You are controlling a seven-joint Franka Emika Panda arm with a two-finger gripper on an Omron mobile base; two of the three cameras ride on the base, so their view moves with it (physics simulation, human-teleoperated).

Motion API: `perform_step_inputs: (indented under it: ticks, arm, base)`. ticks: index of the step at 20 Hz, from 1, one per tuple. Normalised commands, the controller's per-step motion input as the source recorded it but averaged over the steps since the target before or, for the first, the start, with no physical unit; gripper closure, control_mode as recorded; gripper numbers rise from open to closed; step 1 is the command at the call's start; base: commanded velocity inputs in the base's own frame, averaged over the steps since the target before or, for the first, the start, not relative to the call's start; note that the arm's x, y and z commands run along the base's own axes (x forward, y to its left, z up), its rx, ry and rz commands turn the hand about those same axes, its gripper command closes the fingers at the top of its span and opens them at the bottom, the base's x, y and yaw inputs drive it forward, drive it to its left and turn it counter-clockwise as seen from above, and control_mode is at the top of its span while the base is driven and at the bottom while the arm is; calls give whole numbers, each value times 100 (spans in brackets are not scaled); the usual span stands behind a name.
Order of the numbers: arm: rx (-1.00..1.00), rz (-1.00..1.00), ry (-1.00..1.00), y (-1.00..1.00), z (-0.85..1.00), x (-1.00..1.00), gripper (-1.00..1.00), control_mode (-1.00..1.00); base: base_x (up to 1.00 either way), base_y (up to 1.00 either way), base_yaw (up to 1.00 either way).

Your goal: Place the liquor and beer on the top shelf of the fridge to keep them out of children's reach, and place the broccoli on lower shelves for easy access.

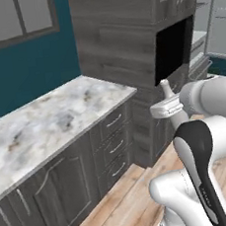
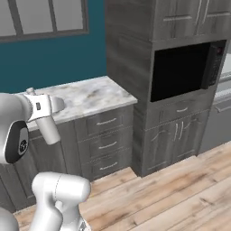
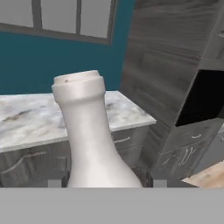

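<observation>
Liquor point(image 3: 92, 135) unlabelled, clamped between the half-open gripper point(image 3: 105, 181) fingers. Right base view shows microwave point(image 2: 185, 71) front; left base view, fridge point(image 1: 213, 16).

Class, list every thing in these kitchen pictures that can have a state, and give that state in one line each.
liquor: upright, held in the claw, off the counter.
claw: shut on the liquor's body.
microwave: door closed, dark front.
drawers: all closed.
lower cabinet doors: closed.
counter: bare marble where it shows.
</observation>
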Motion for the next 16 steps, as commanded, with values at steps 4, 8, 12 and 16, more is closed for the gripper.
perform_step_inputs:
  ticks: [4,8,12,16]
  arm:
    - [0,0,0,0,0,0,100,100]
    - [0,0,0,0,0,0,100,100]
    - [0,0,0,0,0,0,100,100]
    - [0,0,0,0,0,0,100,100]
  base:
    - [20,-70,-30]
    - [51,-79,-19]
    - [76,-90,-12]
    - [86,-100,-9]
